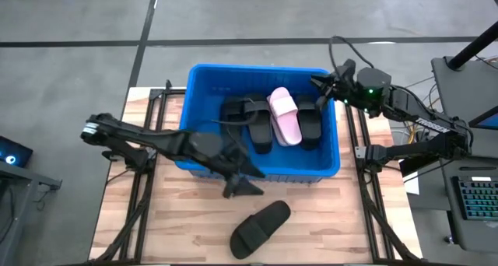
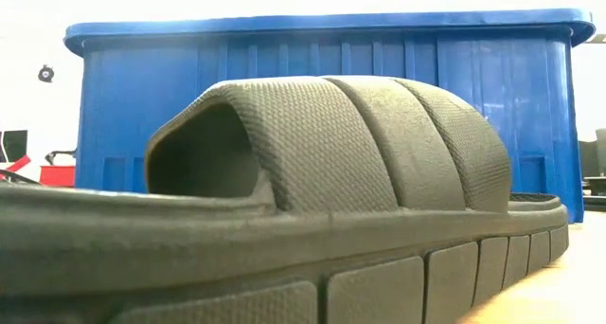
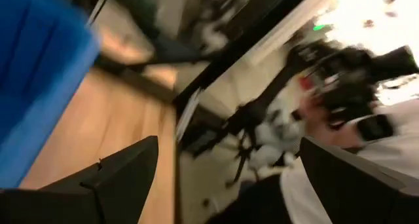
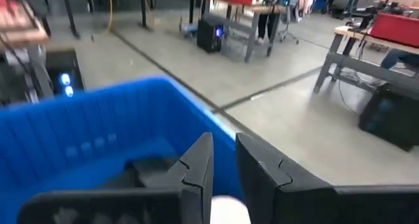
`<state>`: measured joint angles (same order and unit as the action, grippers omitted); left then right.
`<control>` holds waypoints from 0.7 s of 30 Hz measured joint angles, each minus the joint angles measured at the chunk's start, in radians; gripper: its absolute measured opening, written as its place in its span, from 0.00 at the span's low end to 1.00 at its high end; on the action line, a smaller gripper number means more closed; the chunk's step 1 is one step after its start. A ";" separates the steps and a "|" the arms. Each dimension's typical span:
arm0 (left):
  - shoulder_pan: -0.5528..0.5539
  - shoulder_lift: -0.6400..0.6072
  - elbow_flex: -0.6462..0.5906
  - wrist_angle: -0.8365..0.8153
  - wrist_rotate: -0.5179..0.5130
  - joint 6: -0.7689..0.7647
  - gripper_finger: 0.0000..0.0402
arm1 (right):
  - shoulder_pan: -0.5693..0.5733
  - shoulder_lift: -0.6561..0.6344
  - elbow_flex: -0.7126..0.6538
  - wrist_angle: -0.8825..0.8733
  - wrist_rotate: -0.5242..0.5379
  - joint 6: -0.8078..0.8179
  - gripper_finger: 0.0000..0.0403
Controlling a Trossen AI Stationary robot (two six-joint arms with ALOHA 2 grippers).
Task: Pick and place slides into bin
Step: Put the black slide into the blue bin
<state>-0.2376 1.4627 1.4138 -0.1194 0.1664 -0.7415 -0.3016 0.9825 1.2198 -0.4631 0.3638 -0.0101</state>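
One matte black foam slide (image 1: 261, 229) left on wooden surface (image 1: 187, 227); others inside big blue plastic bin (image 1: 204, 79). Left gripper (image 1: 241, 187) fingers apart, nearing it; right gripper (image 1: 320, 85) fingers nearly together, empty, over bin rim.

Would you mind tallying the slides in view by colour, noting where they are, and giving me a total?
Black slides: 4, with 3 in the bin, at and, and 1 on the table at
Pink slides: 2, in the bin
Total: 6 slides
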 joint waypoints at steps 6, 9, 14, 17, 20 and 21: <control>-0.058 0.119 0.030 -0.048 0.009 -0.089 0.89 | 0.000 -0.007 0.000 -0.150 0.000 0.019 0.14; -0.088 0.166 0.057 -0.049 0.015 -0.096 0.89 | 0.000 -0.007 0.000 -0.216 0.000 0.037 0.14; -0.132 0.226 0.110 -0.048 0.010 -0.117 0.89 | 0.000 -0.006 0.000 -0.243 0.000 0.055 0.14; -0.145 0.262 0.145 -0.053 -0.004 -0.098 0.89 | 0.000 -0.006 0.000 -0.243 0.000 0.046 0.14; -0.146 0.308 0.171 -0.087 -0.005 -0.038 0.89 | 0.000 -0.006 0.000 -0.242 0.000 0.038 0.14; -0.146 0.323 0.178 -0.108 -0.001 -0.021 0.89 | 0.000 -0.006 0.000 -0.242 0.000 0.038 0.14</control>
<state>-0.3840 1.7858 1.5915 -0.2269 0.1649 -0.7628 -0.3016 0.9764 1.2194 -0.7052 0.3637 0.0277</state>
